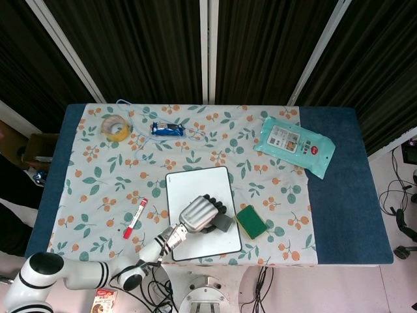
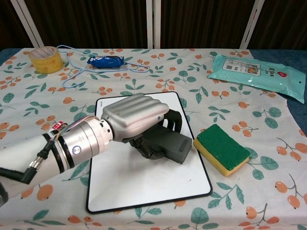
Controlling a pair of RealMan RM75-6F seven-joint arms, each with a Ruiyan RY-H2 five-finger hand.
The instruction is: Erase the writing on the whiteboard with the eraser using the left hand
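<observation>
A white whiteboard (image 2: 148, 179) (image 1: 195, 186) lies near the table's front edge, its visible surface almost free of marks. My left hand (image 2: 135, 119) (image 1: 197, 214) grips a dark grey eraser (image 2: 167, 145) (image 1: 221, 223) and presses it flat on the board's right middle part, close to the right edge. The fingers curl over the eraser's top. The right hand appears in neither view.
A green and yellow sponge (image 2: 221, 148) (image 1: 251, 222) lies just right of the board. A red marker (image 1: 134, 218) lies left of it. Farther back are a tape roll (image 2: 45, 59), a blue snack packet (image 2: 106, 61) with a blue cord, and a wet-wipes pack (image 2: 259, 70).
</observation>
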